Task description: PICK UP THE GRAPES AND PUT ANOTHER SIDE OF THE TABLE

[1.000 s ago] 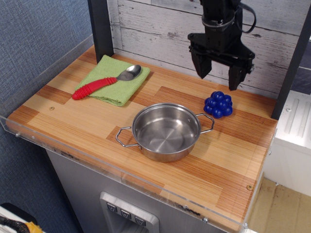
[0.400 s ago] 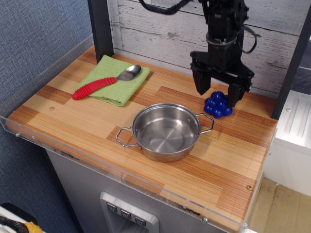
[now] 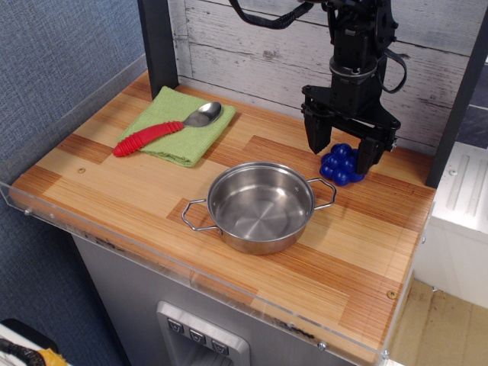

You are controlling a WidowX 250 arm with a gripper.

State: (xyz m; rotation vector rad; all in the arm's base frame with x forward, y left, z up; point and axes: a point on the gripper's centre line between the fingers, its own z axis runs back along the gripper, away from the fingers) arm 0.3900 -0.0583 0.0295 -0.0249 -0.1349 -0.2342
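The grapes [image 3: 341, 165], a small cluster of glossy dark-blue balls, lie on the wooden striped table [image 3: 358, 229] at the back right, just right of the steel pot. My black gripper [image 3: 341, 155] is open and hangs over the grapes, one finger on their left and one on their right. The fingertips reach down to about the middle of the cluster. The right edge of the grapes is hidden behind the gripper's right finger.
A steel pot [image 3: 261, 206] with two handles stands in the middle of the table. A green cloth [image 3: 177, 126] at the back left carries a spoon with a red handle [image 3: 164, 128]. A clear acrylic rim [image 3: 191, 271] edges the table. A white plank wall stands behind.
My gripper has come down from well above the table to straddle the grapes, and shifted slightly. It stays open. The grapes, pot and spoon have not moved.
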